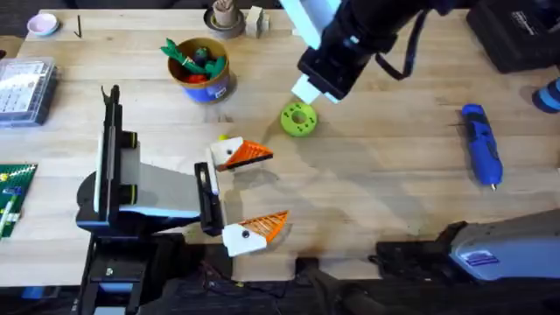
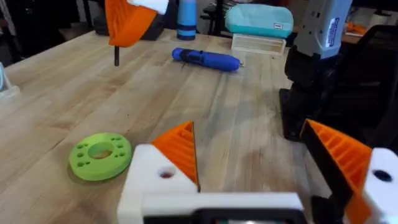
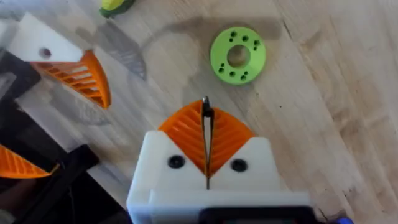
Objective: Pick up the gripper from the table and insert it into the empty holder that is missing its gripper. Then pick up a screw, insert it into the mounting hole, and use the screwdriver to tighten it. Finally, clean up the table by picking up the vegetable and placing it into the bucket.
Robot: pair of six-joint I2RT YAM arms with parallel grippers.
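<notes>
Overhead, the right pincer (image 1: 308,90) hangs at upper centre above the counter (image 1: 376,175), pads pinched on a thin dark screw (image 3: 206,134). Left pincer (image 1: 254,191) gapes wide at centre. Screwdriver (image 1: 481,144) lies right; bucket (image 1: 203,72) upper left.

On the counter (image 1: 367,166), the green disc (image 1: 298,120) is the landmark: the bucket (image 1: 203,72) sits up-left of it, the screwdriver (image 1: 482,144) well right, the right pincer (image 1: 308,87) just above.

Bright, even light — soft shadows, blurred near edges
</notes>
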